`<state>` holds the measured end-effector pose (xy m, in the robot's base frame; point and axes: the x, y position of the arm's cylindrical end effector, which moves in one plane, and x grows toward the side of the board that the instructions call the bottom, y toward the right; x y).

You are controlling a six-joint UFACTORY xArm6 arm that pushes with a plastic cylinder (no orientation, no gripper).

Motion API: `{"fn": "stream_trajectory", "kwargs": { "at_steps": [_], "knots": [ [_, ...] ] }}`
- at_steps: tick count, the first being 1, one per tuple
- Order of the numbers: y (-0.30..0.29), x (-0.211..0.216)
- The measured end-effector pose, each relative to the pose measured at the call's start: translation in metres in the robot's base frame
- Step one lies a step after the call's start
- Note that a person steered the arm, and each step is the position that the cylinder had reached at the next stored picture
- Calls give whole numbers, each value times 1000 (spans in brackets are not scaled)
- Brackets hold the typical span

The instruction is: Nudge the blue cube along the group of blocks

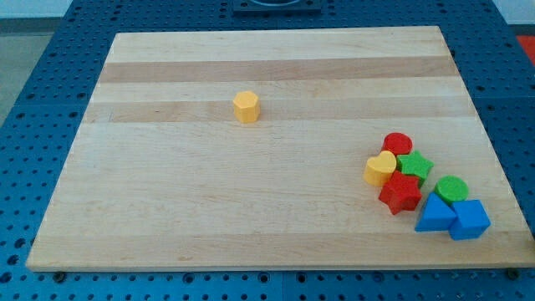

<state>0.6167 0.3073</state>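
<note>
The blue cube (470,220) sits at the view's lower right, at the right end of a tight group of blocks on the wooden board (209,201). A blue triangle (435,214) touches its left side and a green cylinder (452,189) sits just above it. Further up and left in the group are a red star (400,193), a yellow heart (381,168), a green star (415,166) and a red cylinder (398,144). My tip does not show in the view.
A lone yellow hexagonal block (246,106) stands at the upper middle of the board. The board's right edge (493,209) lies close to the blue cube. A blue perforated table (33,125) surrounds the board.
</note>
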Motion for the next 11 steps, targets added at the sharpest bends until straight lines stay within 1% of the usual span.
{"fn": "stream_trajectory", "kwargs": {
  "at_steps": [2, 3, 4, 6, 7, 9, 10, 11],
  "knots": [
    [-41, 0],
    [-49, 0],
    [-49, 0],
    [-51, -19],
    [-54, -20],
    [-57, 1],
    [-57, -2],
    [-61, -19]
  ]
}}
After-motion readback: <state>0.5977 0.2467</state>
